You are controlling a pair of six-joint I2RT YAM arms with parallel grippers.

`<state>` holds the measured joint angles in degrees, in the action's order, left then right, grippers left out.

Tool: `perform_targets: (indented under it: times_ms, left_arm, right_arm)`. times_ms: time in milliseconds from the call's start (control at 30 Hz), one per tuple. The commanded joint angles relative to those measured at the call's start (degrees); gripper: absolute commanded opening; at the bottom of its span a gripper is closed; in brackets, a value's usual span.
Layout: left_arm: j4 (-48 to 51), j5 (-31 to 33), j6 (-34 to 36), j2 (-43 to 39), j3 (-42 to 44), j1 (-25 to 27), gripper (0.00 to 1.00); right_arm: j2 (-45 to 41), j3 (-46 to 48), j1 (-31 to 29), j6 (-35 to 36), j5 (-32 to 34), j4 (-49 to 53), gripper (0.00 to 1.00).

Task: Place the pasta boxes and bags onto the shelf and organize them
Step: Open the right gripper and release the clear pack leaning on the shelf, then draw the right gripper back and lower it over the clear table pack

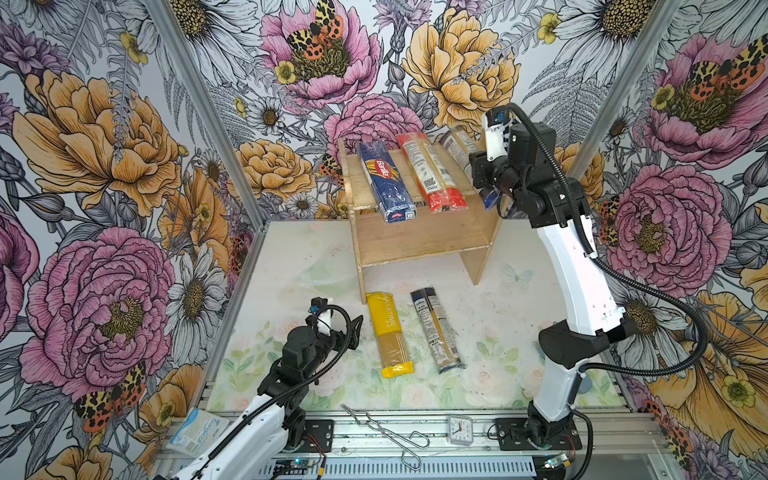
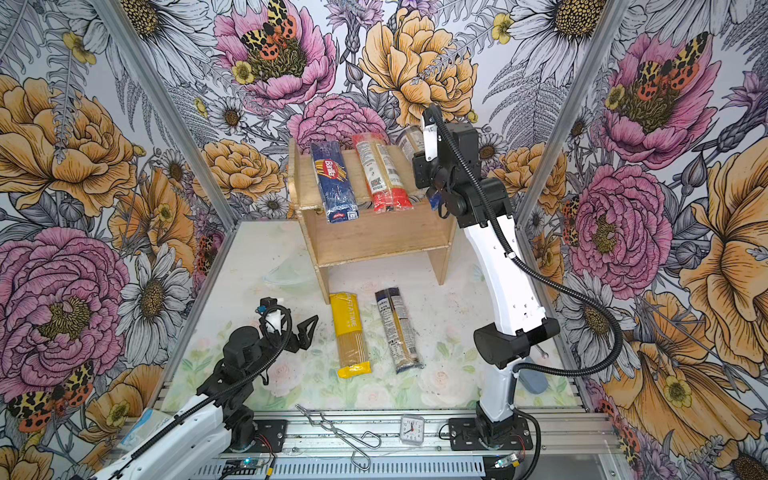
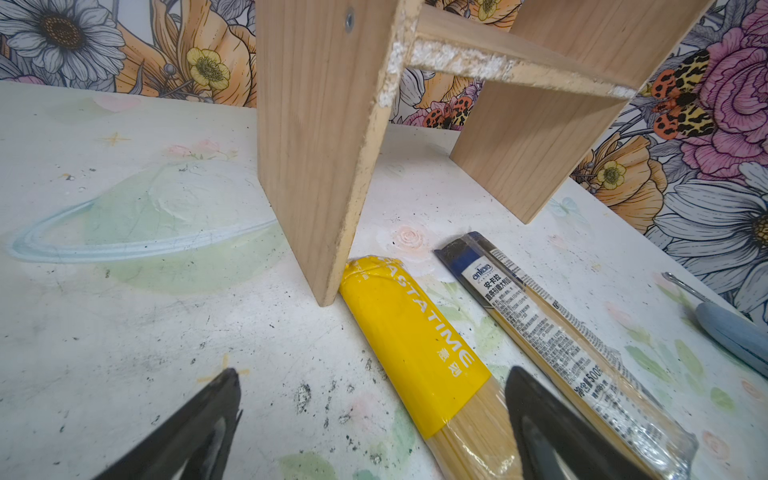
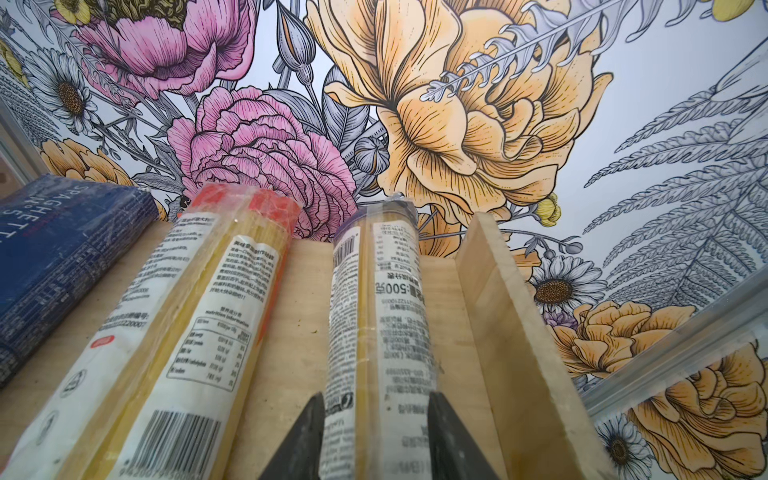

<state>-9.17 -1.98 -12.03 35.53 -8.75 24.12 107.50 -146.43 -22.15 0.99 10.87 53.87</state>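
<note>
Reaching to the right end of the pale wooden shelf [image 1: 419,239], the right gripper [image 4: 375,395] sets its two dark fingers close on either side of a clear spaghetti pack with dark ends [image 4: 378,299]. That pack lies lengthwise on the top board, just beside the upright side panel; whether the fingers press on it cannot be told. On the same board lie a red-ended clear pack [image 1: 428,174] and, further left, the dark blue Barilla pack [image 1: 384,183], both with their near ends jutting over the front edge. Down on the flower-printed table [image 1: 291,257], in front of the shelf, the yellow pack [image 1: 388,332] and a second clear pack with dark ends [image 1: 436,328] lie side by side and apart, the yellow one's far end just beside the foot of the left side panel. Left of the yellow pack, the left gripper [image 3: 372,374] hangs low with its jaws spread wide and nothing between them.
</note>
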Motion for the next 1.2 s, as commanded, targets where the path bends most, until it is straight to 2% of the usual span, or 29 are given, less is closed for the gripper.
perform_targets:
  times_ms: [0, 533, 833, 1000, 1067, 1100, 1167]
  left_arm:
    - [0.0, 0.6, 0.0, -1.0, 0.8, -0.5, 0.99]
    - [0.2, 0.7, -0.1, -1.9, 1.1, -0.5, 0.99]
    - [0.1, 0.7, -0.1, -1.9, 1.1, -0.5, 0.99]
    - [0.4, 0.6, -0.1, -2.0, 1.1, -0.5, 0.99]
    - [0.5, 0.7, -0.1, -2.1, 1.1, -0.5, 0.99]
    - [0.6, 0.6, 0.0, -2.1, 1.1, -0.5, 0.99]
    - [0.6, 0.4, -0.1, -2.1, 1.0, -0.5, 0.99]
  right_arm:
    - [0.1, -0.1, -0.1, -0.4, 0.2, -2.1, 0.42]
    - [-3.2, 3.2, -0.1, 0.2, -0.3, -2.1, 0.45]
    - [-11.3, 7.0, -0.3, -0.1, -13.4, -2.1, 0.52]
    - [-19.6, 16.9, -1.2, -1.8, -17.8, -2.7, 0.57]
    - [-24.9, 23.8, -2.1, -2.9, -17.1, -4.0, 0.76]
    - [-27.3, 27.2, -2.4, -3.6, -16.9, -5.1, 0.80]
    - [-33.5, 36.6, -3.0, -5.1, -16.9, -8.7, 0.82]
